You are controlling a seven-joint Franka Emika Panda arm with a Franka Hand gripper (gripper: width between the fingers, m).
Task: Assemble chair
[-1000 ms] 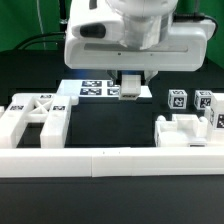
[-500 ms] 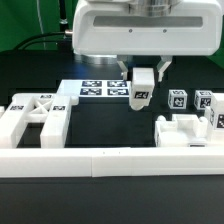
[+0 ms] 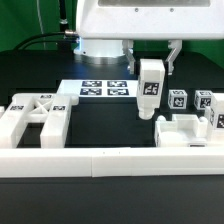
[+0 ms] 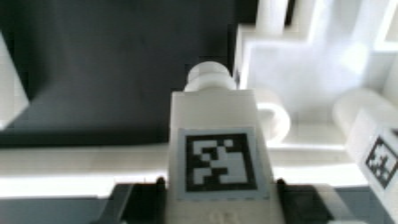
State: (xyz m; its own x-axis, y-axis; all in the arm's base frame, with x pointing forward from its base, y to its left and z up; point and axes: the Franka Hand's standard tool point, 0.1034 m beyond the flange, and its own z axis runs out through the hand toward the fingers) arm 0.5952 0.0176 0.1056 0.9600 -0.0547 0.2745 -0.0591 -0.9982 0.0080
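**Gripper and held part.** The gripper (image 3: 152,64) is closed on a chair leg (image 3: 151,90), one finger at each side of the leg's upper end. The jaws stand part-way in, as wide as the leg. The leg hangs upright, clear of the black table (image 3: 100,125), with its square tag (image 3: 151,89) facing the exterior camera.

**Wrist view.** Looking down the length of the leg (image 4: 217,130), this view shows a rounded peg (image 4: 210,72) at its free end. The exterior view shows this detail too. The dark fingers (image 4: 128,203) flank the leg at its tagged end. Beyond the peg lie dark table and blurred white parts.

**Exterior view only.** This view gives the layout.
- The leg's lower end hangs near the corner of a blocky white part (image 3: 185,130), on the exterior view's right.
- Two small blocks (image 3: 178,99) with tags stand behind that part.
- The marker board (image 3: 100,89) lies flat behind the leg, toward the exterior view's left.
- A large cross-cut part (image 3: 35,115) rests at the far left.
- A long border rail (image 3: 110,160) runs across the foreground.

**Arm pose.** The arm's white housing (image 3: 150,25) fills the upper frame, with the wrist pointing straight down over the right half of the table.
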